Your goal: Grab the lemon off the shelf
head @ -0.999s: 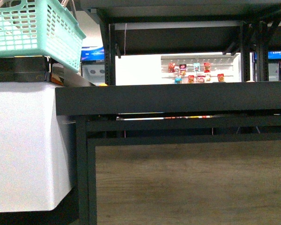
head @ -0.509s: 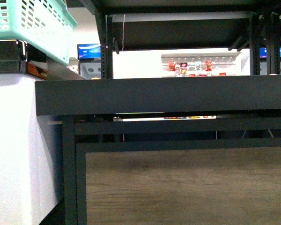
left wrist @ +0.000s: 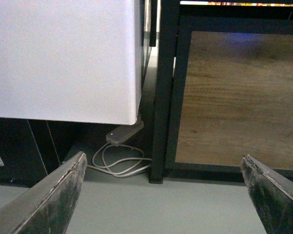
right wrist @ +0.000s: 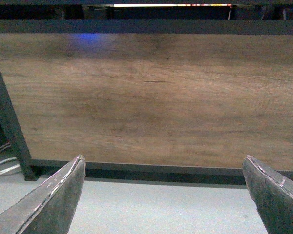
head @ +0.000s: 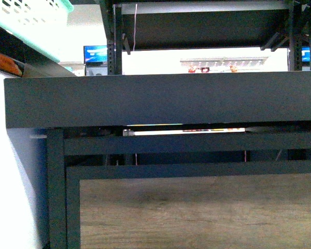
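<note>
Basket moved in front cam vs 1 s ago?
Yes, in frame: the basket has slid up and left, away from the post, mostly out of view. The shelf looms larger, so likely camera motion.

The black metal-framed shelf is silhouetted by overexposed light from behind, and soft blur is seen throughout.

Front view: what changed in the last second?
The shelf looms larger and has slid left, so the camera moved closer; the teal basket has almost left at top left. Nothing grasped: left gripper and right gripper are open. Still no arm in front view; no lemon visible now.
</note>
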You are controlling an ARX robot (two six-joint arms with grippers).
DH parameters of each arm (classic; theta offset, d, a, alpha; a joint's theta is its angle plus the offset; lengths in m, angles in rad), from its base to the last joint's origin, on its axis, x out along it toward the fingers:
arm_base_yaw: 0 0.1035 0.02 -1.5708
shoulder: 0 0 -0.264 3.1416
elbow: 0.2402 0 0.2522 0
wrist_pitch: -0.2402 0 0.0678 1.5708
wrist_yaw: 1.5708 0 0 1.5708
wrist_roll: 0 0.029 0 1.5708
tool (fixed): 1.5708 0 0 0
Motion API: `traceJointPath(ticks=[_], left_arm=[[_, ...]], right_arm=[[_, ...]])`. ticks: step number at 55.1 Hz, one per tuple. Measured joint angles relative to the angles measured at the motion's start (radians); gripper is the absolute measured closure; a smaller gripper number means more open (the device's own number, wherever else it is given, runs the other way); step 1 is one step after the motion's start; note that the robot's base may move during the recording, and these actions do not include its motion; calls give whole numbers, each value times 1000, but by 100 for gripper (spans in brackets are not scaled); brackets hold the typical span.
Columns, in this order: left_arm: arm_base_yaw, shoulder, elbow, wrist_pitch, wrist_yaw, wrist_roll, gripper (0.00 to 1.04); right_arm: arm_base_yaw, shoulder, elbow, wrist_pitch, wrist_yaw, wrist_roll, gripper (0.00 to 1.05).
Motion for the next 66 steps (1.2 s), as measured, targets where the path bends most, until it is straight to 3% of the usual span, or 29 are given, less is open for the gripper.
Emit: traceJointPath(ticks=[66], left_arm=[[0,0,0,0,0,0,8]], right_arm=[[0,0,0,0,0,0,8]])
